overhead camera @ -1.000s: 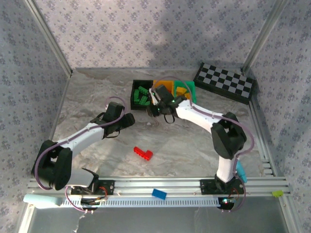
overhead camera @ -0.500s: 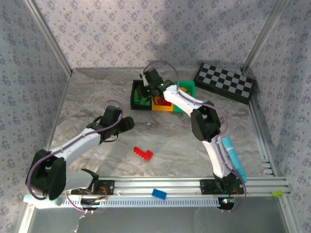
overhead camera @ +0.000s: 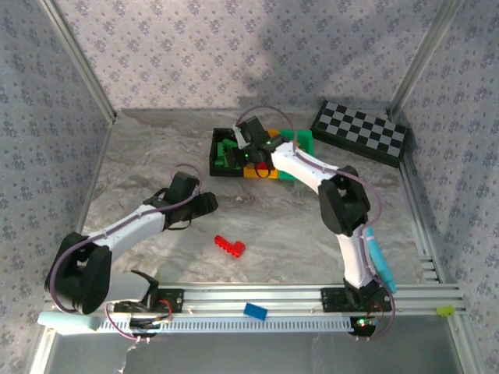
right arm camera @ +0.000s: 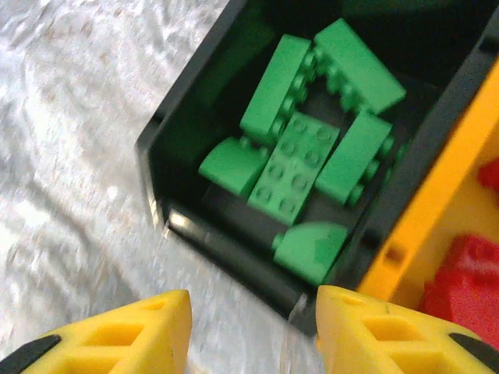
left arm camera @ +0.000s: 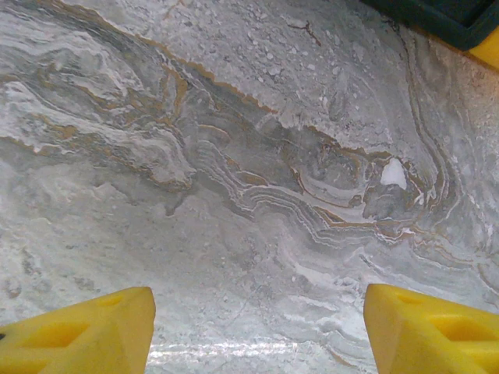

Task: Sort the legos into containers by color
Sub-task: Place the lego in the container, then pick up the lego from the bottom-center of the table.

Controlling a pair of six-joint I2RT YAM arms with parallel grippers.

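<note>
Green bricks lie in the black bin; red bricks lie in the yellow bin touching it. Two loose red bricks lie on the table. The right gripper, above the black bin, and the left gripper both gape empty.

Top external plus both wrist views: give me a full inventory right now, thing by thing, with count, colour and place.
black bin: one, black, far middle of the table, leftmost of three bins
green legos: six visible, green, inside the black bin
yellow bin: one, yellow, directly right of the black bin
red legos: count unclear, red, inside the yellow bin
green bin: one, green, right of the yellow bin
loose legos: two, red, near middle of the table
blue brick: one, blue, on the near rail
checkered board: one, black-and-white, far right corner
left gripper: one, yellow fingers, open over bare table
right gripper: one, yellow fingers, open over the black bin's edge
</note>
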